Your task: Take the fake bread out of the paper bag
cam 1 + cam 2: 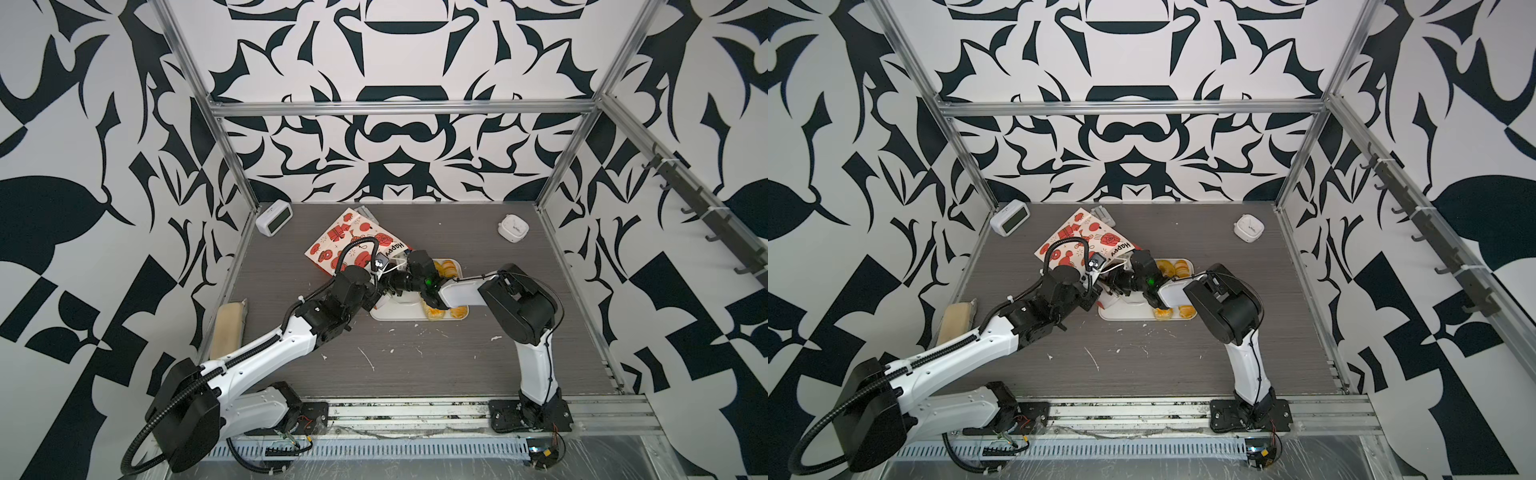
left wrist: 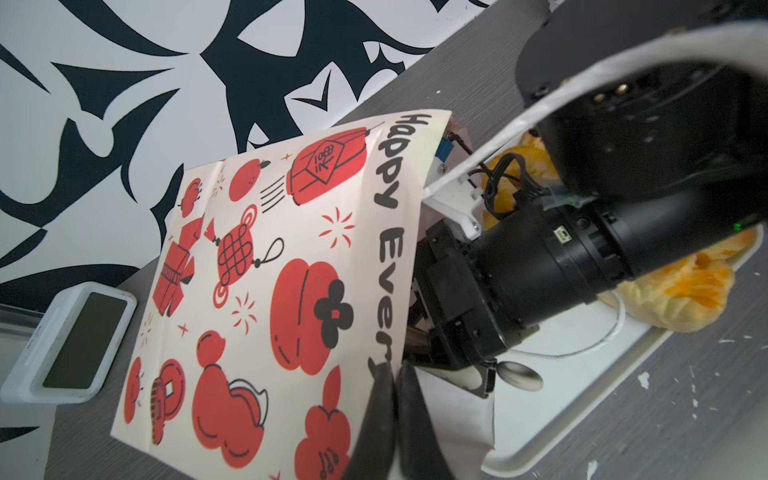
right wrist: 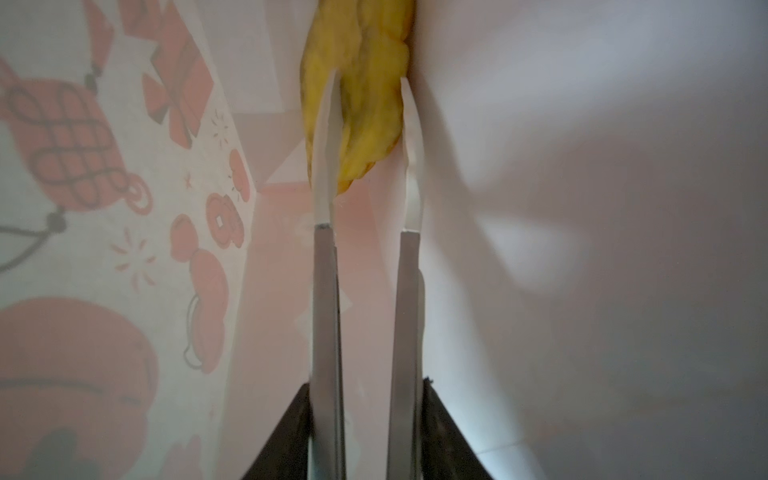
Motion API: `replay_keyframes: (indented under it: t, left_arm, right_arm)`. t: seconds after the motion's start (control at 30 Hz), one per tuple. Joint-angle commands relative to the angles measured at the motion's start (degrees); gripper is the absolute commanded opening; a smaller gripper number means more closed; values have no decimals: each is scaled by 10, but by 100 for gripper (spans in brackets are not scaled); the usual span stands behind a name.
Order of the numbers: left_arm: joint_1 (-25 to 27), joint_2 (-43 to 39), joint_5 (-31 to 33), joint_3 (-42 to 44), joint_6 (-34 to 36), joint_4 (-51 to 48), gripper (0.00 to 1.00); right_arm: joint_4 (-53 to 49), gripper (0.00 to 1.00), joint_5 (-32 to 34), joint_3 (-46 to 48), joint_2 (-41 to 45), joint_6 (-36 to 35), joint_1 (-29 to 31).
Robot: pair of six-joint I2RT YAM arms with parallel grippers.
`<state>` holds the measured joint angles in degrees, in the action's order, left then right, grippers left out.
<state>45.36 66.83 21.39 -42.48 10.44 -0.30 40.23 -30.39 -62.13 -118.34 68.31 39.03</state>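
Printed paper bag [image 1: 345, 241] lies on its side, yellow bread [image 3: 370, 116] inside

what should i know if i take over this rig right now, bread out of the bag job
Left gripper: shut on the mouth edge of the paper bag, which lies on its side, mouth toward the white tray.
Right gripper: inside the bag, fingers either side of a yellow pastry; whether it grips it cannot be told.
Done: several pastries lie on the tray; the arm hides part of it.
Left: draw that pastry out to the tray, then check the bag for more.
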Motion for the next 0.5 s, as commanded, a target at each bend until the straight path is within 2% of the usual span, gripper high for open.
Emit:
replay_keyframes:
  t: [0.0,0.3,0.4,0.47]
  left_arm:
    - [1,1,-21,-5,-6,0,0]
    - [1,0,-22,-7,-6,-2,0]
    - [1,-4,-20,-5,-6,-4,0]
    - [1,-7,-18,-3,-7,-6,0]
  right_arm:
    - [23,41,6,-32,10,-9,0]
    - [20,39,4,-46,0,-10,0]
    - [23,34,4,-44,1,-9,0]
    - [25,27,5,-41,1,-9,0]
